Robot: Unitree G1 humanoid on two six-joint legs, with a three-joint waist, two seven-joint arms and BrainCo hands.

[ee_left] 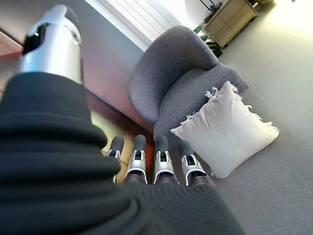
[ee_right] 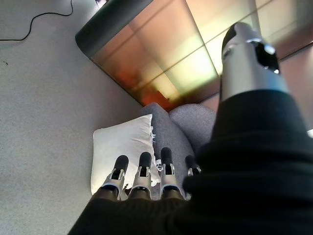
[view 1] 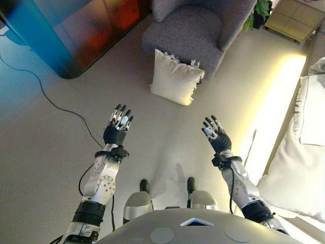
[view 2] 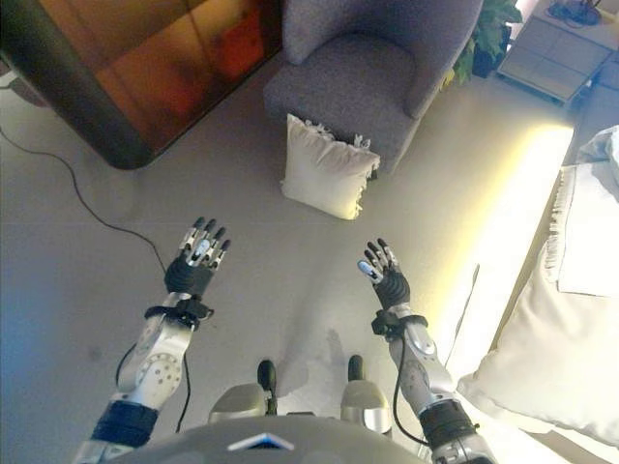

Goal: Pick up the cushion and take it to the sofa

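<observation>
A cream cushion (view 1: 175, 79) with fringed corners stands on the floor, leaning against the front of a grey armchair (view 1: 195, 28). It also shows past the fingers in both wrist views, cushion (ee_left: 230, 129) and cushion (ee_right: 122, 149). My left hand (view 1: 118, 127) is raised, fingers straight, holding nothing, well short of the cushion and to its left. My right hand (view 1: 216, 134) is likewise open and empty, nearer me and to the cushion's right. White bedding or sofa cushions (view 1: 299, 168) lie at the right edge.
A large cabinet with a glossy reddish-brown front (view 1: 81, 30) stands at the back left. A pale low cupboard (view 1: 292, 18) and a green plant (view 1: 259, 10) are behind the armchair on the right. Bare grey floor (view 1: 51, 147) lies between me and the cushion.
</observation>
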